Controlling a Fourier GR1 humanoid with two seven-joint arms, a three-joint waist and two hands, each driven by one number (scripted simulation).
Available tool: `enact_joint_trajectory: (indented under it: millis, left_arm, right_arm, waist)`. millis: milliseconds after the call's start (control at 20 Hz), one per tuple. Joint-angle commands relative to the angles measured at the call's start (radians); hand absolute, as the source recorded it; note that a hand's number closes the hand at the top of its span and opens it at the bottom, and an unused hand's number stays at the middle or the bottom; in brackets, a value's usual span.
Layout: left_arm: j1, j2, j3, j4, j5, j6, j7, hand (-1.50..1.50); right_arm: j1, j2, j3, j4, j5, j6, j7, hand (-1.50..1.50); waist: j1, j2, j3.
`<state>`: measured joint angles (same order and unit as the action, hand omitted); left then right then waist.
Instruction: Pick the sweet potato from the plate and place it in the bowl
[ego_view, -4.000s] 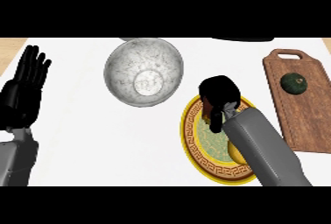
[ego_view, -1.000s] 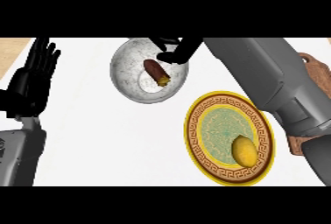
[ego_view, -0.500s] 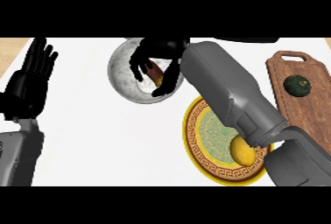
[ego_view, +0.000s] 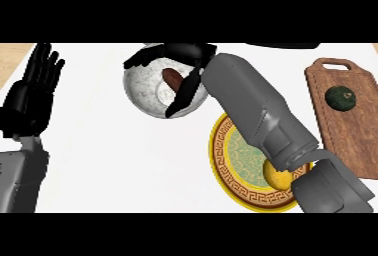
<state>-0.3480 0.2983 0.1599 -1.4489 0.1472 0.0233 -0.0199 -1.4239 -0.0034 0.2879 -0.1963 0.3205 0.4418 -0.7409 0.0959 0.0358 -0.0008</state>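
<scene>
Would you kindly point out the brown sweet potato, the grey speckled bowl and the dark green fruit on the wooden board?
Brown sweet potato (ego_view: 173, 78), head view, on its visible upper half.
Grey speckled bowl (ego_view: 145, 92), head view, on its bare inner wall.
Dark green fruit (ego_view: 342, 97), head view, on its centre.

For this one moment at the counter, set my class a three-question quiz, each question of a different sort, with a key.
1. True or false: the sweet potato lies inside the bowl.
2. Which thing sits on the wooden cutting board?
A. a dark green round item
B. a yellow round item
C. a spoon
3. Fill in: the left hand shows at the view's left edge, open, with its fingers pointing ____.

Key
1. True; the right hand is over the bowl, fingers spread beside the sweet potato.
2. A; the yellow item is on the plate.
3. Up.
</scene>
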Motion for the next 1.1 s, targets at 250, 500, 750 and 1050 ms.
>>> enact_joint_trajectory:
  millis: [250,500,750,1050]
  left_arm:
    - [-0.007,0.017,0.005,-0.001,0.011,-0.03,-0.009,0.0]
    - [-0.033,-0.01,-0.029,-0.007,-0.008,-0.017,-0.01,0.0]
    - [-0.049,-0.028,-0.043,-0.034,-0.003,-0.013,-0.002,0.0]
    - [-0.062,-0.03,-0.052,-0.044,-0.004,-0.016,0.001,0.0]
  right_arm:
    - [-0.079,-0.131,-0.192,0.096,-0.17,0.09,0.066,-1.5]
    - [-0.071,-0.196,-0.239,0.122,-0.214,0.121,0.097,-1.5]
    - [-0.052,-0.263,-0.261,0.122,-0.234,0.161,0.098,-1.5]
    - [-0.038,-0.303,-0.272,0.113,-0.245,0.179,0.12,-1.5]
  waist:
    - [0.028,0.017,-0.001]
    - [0.048,0.042,0.001]
    - [0.073,0.056,0.003]
    - [0.109,0.075,0.005]
